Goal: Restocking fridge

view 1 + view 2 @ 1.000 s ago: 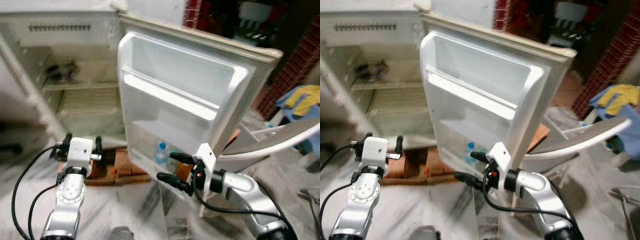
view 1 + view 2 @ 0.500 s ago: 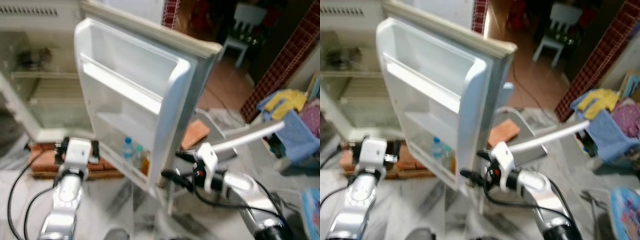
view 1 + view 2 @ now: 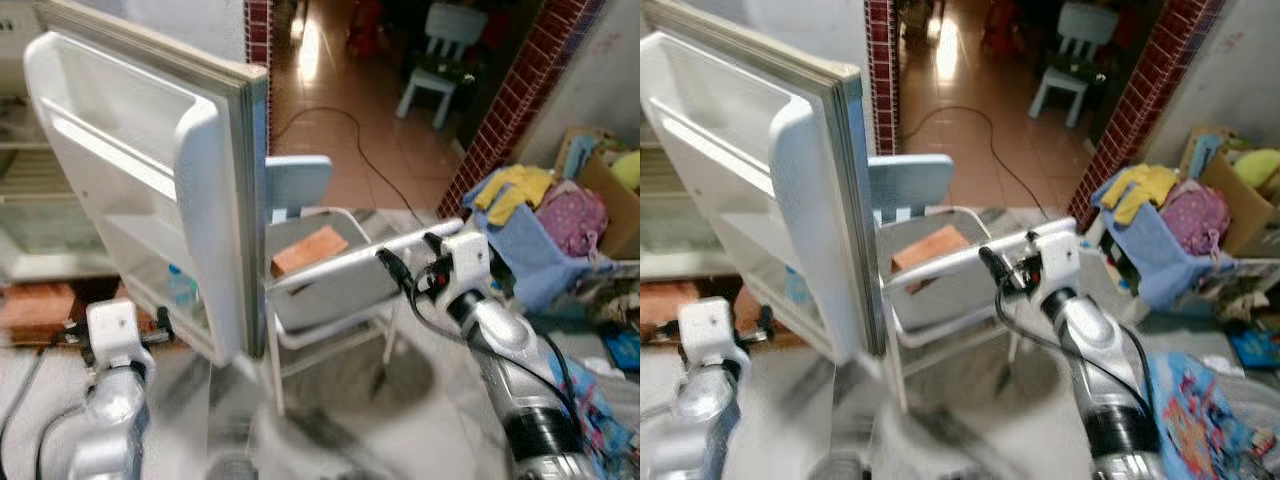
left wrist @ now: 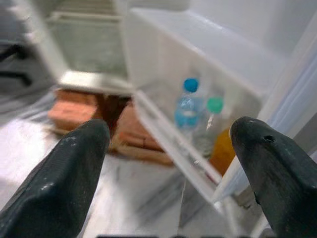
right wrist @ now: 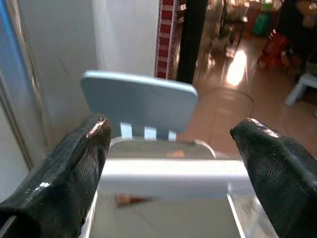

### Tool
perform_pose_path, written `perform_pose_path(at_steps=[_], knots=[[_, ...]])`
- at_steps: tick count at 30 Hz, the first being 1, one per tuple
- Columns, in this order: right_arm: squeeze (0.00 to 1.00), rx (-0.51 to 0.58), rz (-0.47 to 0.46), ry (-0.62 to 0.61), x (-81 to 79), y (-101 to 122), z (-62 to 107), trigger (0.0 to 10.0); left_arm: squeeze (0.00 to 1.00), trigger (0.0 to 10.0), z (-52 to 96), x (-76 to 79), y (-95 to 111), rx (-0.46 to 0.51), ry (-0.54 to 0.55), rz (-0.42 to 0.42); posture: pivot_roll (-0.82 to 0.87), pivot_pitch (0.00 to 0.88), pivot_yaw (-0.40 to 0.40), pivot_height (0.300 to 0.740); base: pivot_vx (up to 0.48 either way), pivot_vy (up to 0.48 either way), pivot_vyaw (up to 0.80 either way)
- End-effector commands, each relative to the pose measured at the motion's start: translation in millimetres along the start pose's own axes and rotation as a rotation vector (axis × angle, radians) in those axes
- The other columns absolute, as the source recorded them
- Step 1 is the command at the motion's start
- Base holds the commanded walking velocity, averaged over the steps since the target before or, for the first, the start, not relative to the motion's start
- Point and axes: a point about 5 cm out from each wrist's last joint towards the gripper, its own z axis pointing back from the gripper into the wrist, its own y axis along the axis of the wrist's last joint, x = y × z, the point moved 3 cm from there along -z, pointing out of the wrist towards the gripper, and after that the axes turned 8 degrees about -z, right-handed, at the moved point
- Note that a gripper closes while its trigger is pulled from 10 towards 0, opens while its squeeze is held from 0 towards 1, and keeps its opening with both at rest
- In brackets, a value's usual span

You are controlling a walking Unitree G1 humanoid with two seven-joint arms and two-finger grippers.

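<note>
The white fridge door stands wide open on my left. Its lowest shelf holds a blue-capped water bottle, a green-capped bottle and an orange container. My left gripper is low beside that shelf, open and empty, pointing at the bottles. To the right of the door my right gripper is raised, open and empty. It hovers at the white rail of a small chair with a pale blue backrest. A brick lies on the chair's seat.
Bricks prop up the fridge body. A heap of clothes and a cardboard box fill the right side. Beyond a brick pillar, a white child's chair and a cable lie on the tiled floor.
The camera has swung right, so the fridge slid to the left. My right gripper, before at the door's lower edge, is now higher, at the chair's rail. Both grippers stay open.
</note>
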Motion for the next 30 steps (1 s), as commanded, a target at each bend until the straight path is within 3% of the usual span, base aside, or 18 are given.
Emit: perform_pose_path(at_steps=[1,13,23,30], knots=[[0.0,0.055,-0.008,-0.036,1.5,14.6,-10.4,10.0,0.0,10.0,0.0,3.4,0.9,-0.011,-0.025,0.013,0.17,0.0,-0.058,0.74,0.0,0.0,0.74],[0.0,0.129,-0.056,-0.052,-23.5,26.6,-37.2,10.0,0.0,10.0,-0.9,12.1,10.9,0.027,-0.065,-0.046,0.18,0.0,-0.05,0.74,0.0,0.0,0.74],[0.0,0.12,-0.086,-0.079,-28.4,15.7,-31.9,10.0,0.0,10.0,-0.2,15.4,16.1,0.056,-0.082,-0.025,0.18,0.001,-0.057,0.74,0.0,0.0,0.71],[0.0,0.121,-0.084,-0.091,-31.3,14.9,-31.7,10.0,0.0,10.0,-1.3,17.0,17.1,0.058,-0.092,-0.026,0.17,0.001,-0.055,0.74,0.0,0.0,0.33]])
